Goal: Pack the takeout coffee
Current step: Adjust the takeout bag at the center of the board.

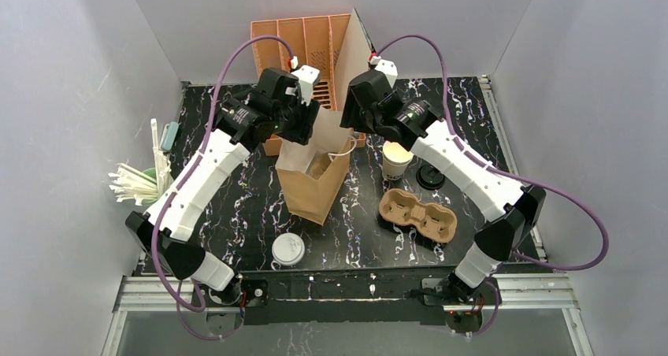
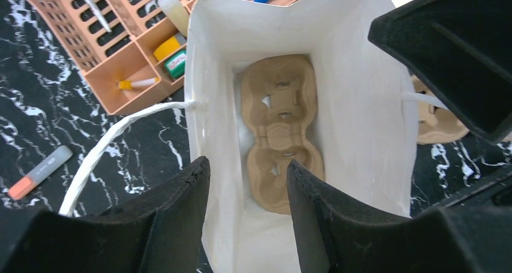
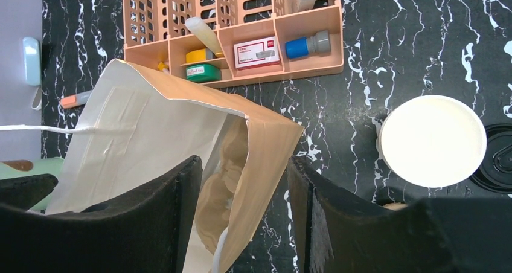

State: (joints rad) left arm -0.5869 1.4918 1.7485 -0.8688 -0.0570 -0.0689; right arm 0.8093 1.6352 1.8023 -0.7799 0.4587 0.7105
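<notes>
Both half-open, the left pincer (image 2: 247, 170) and right pincer (image 3: 243, 164) straddle the paper bag's (image 1: 311, 187) rim; the white cup (image 1: 396, 159) and black lid (image 1: 430, 176) sit beside it on the tabletop (image 1: 236, 206).

- The paper cup (image 1: 396, 161) is small, white outside and pale cream inside. It stands upright and uncovered on the black marbled tabletop (image 1: 236, 206), toward 3 o'clock from the table's middle in the top view, its round mouth facing straight up.
- The lid (image 1: 430, 176) — black, round, plastic — lies flat on the tabletop just beside the cup, at about 4 o'clock from it. The right wrist view catches only part of it, at the frame's edge.
</notes>
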